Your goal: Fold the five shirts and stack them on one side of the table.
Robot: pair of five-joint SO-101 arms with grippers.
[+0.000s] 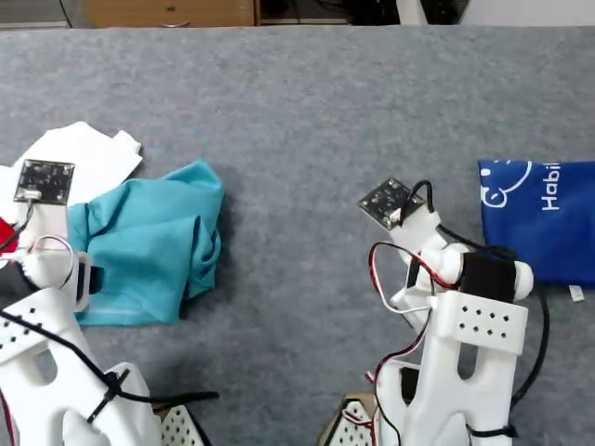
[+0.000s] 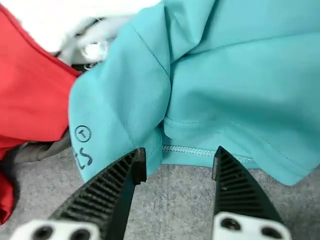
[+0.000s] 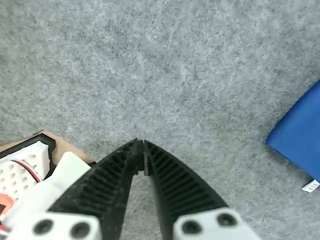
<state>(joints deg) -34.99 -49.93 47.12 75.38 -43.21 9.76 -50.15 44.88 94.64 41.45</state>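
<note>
Five shirts lie on the grey, felt-like table cover [image 1: 325,111], in two groups well apart. At the left side a crumpled teal shirt of smooth, fine-knit fabric [image 1: 158,242] lies in loose folds. A white shirt [image 1: 84,158] spreads out behind it, and a bright red shirt [image 2: 30,85] is bunched against its left edge. In the left wrist view the teal cloth overlaps both the red and the white, and a dull grey-brown fold of cloth [image 2: 42,147] pokes out from under the red. A stitched hem and a small printed mark show on the teal shirt's near edge.

The left gripper [image 2: 180,157] hangs just above that hem with its black, ribbed jaws spread apart and nothing between them. The left arm [image 1: 37,362], of white plastic with loose black and red wires, stands at the pile's near corner and covers part of the teal and white cloth in the high view.

At the right edge of the table a royal-blue shirt with white print [image 1: 539,218] lies flat and folded into a neat rectangle. The right arm [image 1: 474,325] stands just beside it. The right gripper [image 3: 140,145] is over bare grey cover with its ribbed jaws pressed together and empty. A brown board [image 3: 70,147] under a white perforated base lies near it.
</note>
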